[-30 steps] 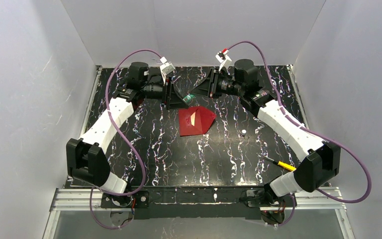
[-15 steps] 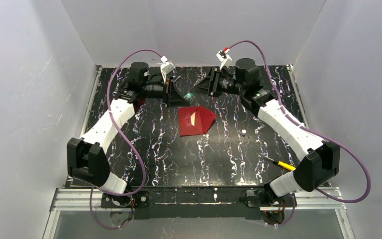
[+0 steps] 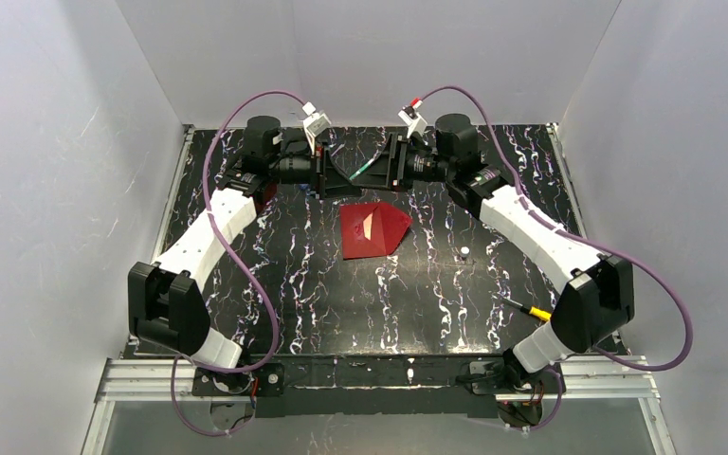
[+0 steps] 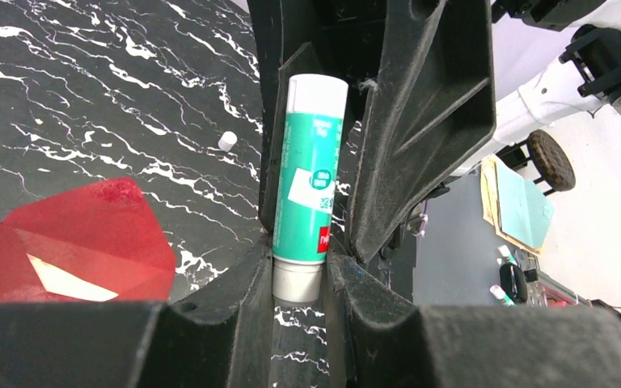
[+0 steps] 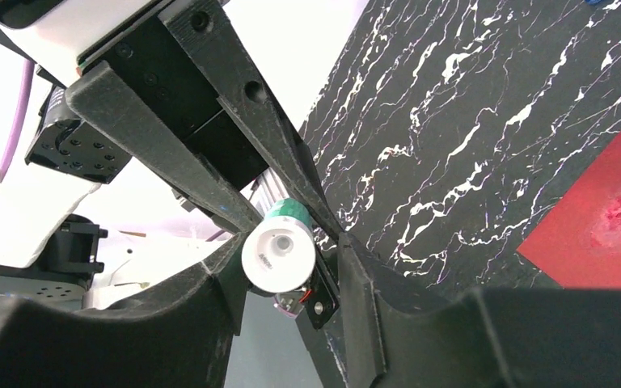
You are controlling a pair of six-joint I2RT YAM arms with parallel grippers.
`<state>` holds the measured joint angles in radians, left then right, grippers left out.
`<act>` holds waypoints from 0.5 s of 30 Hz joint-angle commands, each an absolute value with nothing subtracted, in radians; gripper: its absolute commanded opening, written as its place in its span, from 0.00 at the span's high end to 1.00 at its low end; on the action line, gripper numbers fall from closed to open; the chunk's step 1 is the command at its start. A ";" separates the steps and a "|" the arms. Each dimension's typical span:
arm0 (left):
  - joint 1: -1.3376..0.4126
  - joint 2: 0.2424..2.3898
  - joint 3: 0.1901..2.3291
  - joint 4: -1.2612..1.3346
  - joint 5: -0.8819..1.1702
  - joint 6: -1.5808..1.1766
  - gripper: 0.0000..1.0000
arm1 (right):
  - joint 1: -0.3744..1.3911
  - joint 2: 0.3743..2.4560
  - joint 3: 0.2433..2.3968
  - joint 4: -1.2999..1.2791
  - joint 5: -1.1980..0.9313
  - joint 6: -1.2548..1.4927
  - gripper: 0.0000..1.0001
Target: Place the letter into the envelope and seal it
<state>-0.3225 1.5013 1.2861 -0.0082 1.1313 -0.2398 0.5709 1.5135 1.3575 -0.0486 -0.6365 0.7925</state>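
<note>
Beyond the bright red paper envelope (image 3: 372, 230), left gripper (image 4: 299, 275) clamps green-white plastic glue stick (image 4: 307, 178); right gripper (image 5: 287, 267) hold unclear. Envelope looks flimsy, so we'd pinch the flap edge.

Left arm (image 3: 210, 227) and right arm (image 3: 531, 223) stretched far, wrists turned inward, facing. Left gripper (image 4: 297, 267) clamped on glue stick's uncapped end; right gripper (image 5: 287, 255) straddles base, contact unclear.
</note>
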 commanded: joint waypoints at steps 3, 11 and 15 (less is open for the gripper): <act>-0.319 1.495 1.280 0.036 1.200 -0.260 1.00 | 0.578 1.528 1.375 0.037 -0.663 0.815 0.54; -0.319 1.490 1.288 -0.045 1.213 -0.193 1.00 | 0.578 1.543 1.373 0.092 -0.667 0.859 0.64; -0.318 1.494 1.293 -0.059 1.209 -0.182 1.00 | 0.581 1.554 1.371 0.104 -0.681 0.875 0.64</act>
<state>-0.3141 1.5021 1.2839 -0.0238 1.1656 -0.2146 0.5728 1.5440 1.3575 0.0261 -0.6621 0.8509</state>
